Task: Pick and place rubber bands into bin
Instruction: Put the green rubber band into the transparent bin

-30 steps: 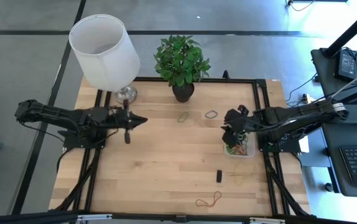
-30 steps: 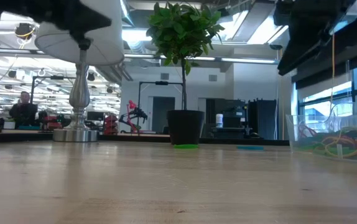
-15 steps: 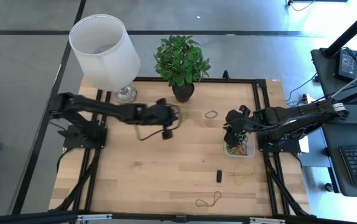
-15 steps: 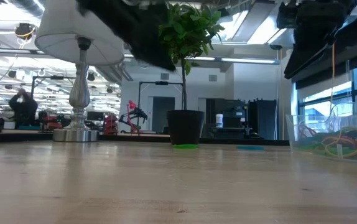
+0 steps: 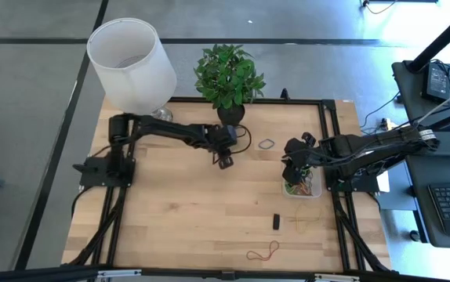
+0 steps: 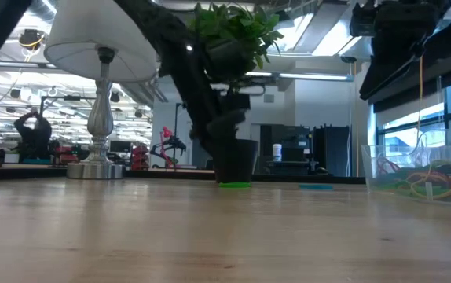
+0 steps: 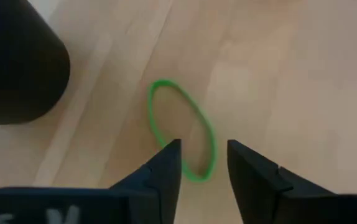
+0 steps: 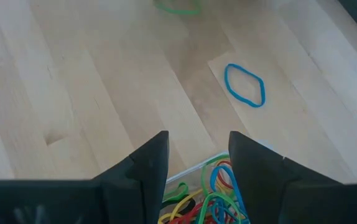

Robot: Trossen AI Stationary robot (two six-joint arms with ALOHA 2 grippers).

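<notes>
The left gripper [image 7: 202,163] has swung across to the plant pot [image 5: 230,116], fingers now spread over a green rubber band [image 7: 181,129]. The right gripper [image 8: 197,155] stays spread above the bin [image 5: 303,189].

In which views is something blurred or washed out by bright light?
Low view: the near wooden table top is soft and out of focus, and ceiling lights and the window glare. Left wrist view: the thin green rubber band and the black plant pot look slightly blurred. High view: bright daylight washes out the floor at the top right.
</notes>
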